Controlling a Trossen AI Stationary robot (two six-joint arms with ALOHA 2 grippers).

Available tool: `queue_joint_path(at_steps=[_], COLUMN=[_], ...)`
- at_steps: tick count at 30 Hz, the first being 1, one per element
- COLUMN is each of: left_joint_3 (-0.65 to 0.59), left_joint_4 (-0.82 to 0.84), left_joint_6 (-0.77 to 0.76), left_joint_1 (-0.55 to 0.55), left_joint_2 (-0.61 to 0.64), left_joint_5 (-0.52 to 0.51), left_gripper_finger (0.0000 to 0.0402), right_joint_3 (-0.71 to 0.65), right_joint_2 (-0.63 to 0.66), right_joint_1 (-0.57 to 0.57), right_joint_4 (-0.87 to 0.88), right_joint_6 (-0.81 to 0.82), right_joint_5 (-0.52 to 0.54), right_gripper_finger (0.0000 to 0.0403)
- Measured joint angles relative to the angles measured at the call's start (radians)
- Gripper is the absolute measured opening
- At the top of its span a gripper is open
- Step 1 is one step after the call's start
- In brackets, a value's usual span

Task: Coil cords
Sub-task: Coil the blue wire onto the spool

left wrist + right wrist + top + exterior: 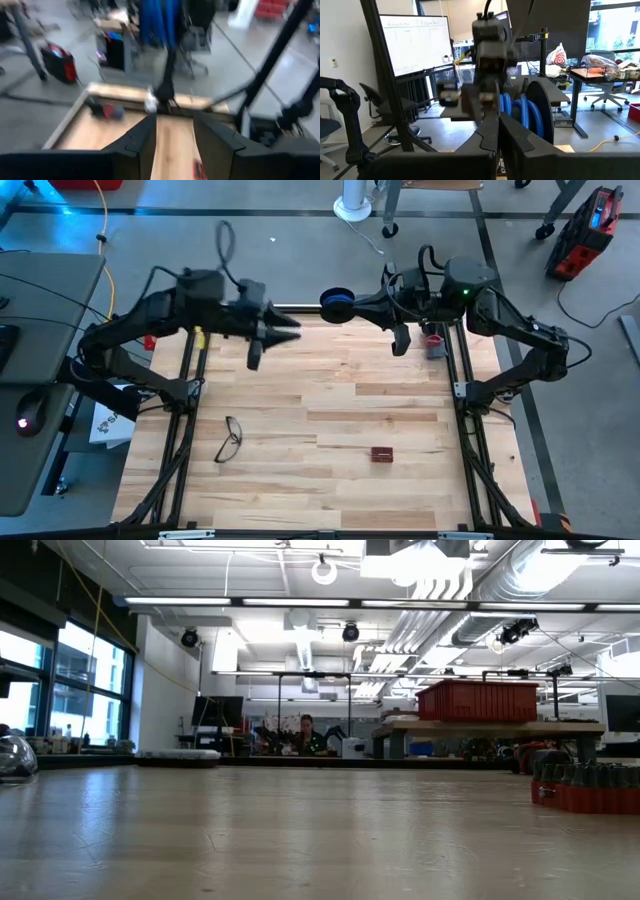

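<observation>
The cord is a small round blue-and-dark coil (337, 300), held in the air over the table's far edge by my right gripper (347, 303), which is shut on it. In the right wrist view the blue loops (520, 112) show just past the shut fingers. My left gripper (292, 330) is open and empty, and blurred. It is in the air a little to the left of the coil, pointing toward it. In the left wrist view (174, 122) the coil (159, 22) shows ahead, above the gap between the open fingers. My right gripper pinches a thin part of the coil between its two fingers. The fingers come level from the table's right side and point toward its left. The coil is lifted clear of the table, beyond the fingertips. No loose tail shows.
Eyeglasses (229, 438) lie on the wooden table near its left side. A small dark red block (381, 453) lies near the front middle. A red and grey object (434, 342) sits by the right frame rail. A person (305, 735) sits far off in the room.
</observation>
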State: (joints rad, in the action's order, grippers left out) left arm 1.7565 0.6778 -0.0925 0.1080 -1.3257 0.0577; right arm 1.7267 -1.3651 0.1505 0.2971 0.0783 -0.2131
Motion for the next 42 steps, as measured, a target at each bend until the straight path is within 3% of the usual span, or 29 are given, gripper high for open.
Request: queue_joint_path(at_steps=[6,19,23,29,34,42], left_joint_3=[0.002,0.001,0.001,0.001,0.002,0.109], left_joint_4=[-0.17,-0.279,-0.279,-0.292,-0.315,-0.115], left_joint_6=[0.023,0.021,0.028,0.042,0.032,0.041], left_joint_1=[0.024,0.025,0.025,0.025,0.025,0.045], left_joint_2=[0.017,-0.051,-0.053,-0.053,-0.051,-0.053], left_joint_5=[-0.014,0.013,0.01,0.009,0.024,0.031], left_gripper_finger=[0.0134,0.0141,0.011,0.0011,0.0003,0.0001], right_joint_3=[0.0,0.0,0.0,0.0,0.0,0.0], right_joint_2=[-0.014,-0.049,-0.049,-0.049,-0.049,-0.061], right_joint_1=[0.0,0.0,0.0,0.0,-0.001,-0.001], right_joint_4=[-0.013,-0.058,-0.085,-0.095,-0.107,-0.1], right_joint_6=[0.007,0.01,0.01,0.02,0.077,0.107], right_joint_5=[-0.001,-0.024,-0.025,-0.024,-0.021,-0.004], right_gripper_finger=[0.0,0.0,0.0,0.0,0.0,0.0006])
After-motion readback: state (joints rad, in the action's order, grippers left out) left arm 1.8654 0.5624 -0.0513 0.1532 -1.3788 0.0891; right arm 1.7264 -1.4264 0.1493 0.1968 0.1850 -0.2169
